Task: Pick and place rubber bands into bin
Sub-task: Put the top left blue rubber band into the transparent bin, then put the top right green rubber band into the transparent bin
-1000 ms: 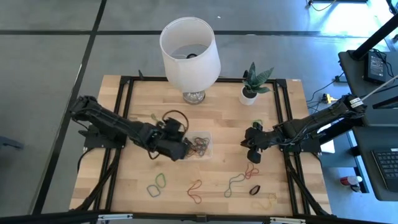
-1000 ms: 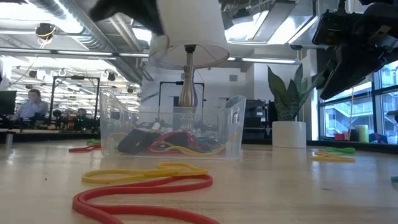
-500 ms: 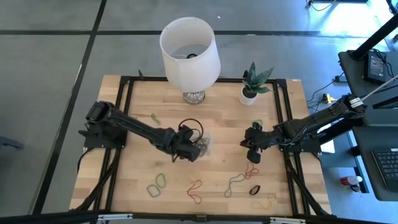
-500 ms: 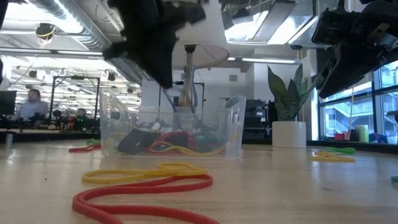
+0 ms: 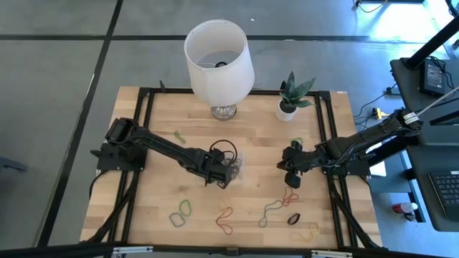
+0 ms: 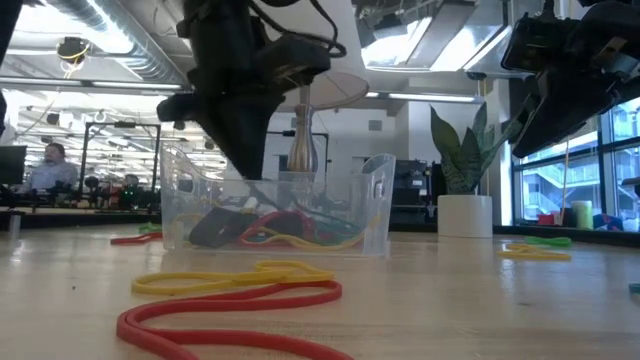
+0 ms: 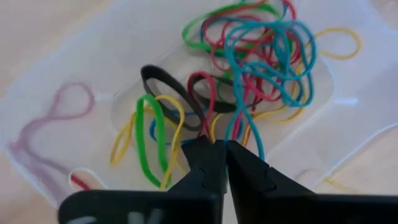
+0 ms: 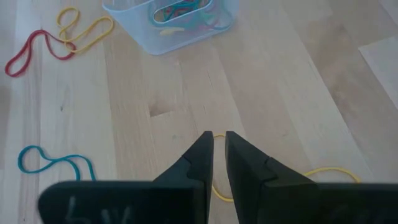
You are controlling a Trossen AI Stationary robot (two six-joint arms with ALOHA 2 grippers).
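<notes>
I see my wooden table (image 5: 158, 208) carrying a lamp (image 5: 219, 57), a potted plant (image 5: 290, 97), the clear bin (image 5: 237, 166), and loose rubber bands (image 5: 226, 218) scattered along its near edge.

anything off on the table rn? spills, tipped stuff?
Nothing stands out. The small clear plastic bin sits upright with a tangle of coloured rubber bands inside; the left gripper hangs over it. The white lampshade lamp and small potted plant stand upright. Loose bands on the wood are expected.

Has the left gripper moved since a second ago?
Yes. In the low view the left gripper has travelled downward, toward the bin.
</notes>
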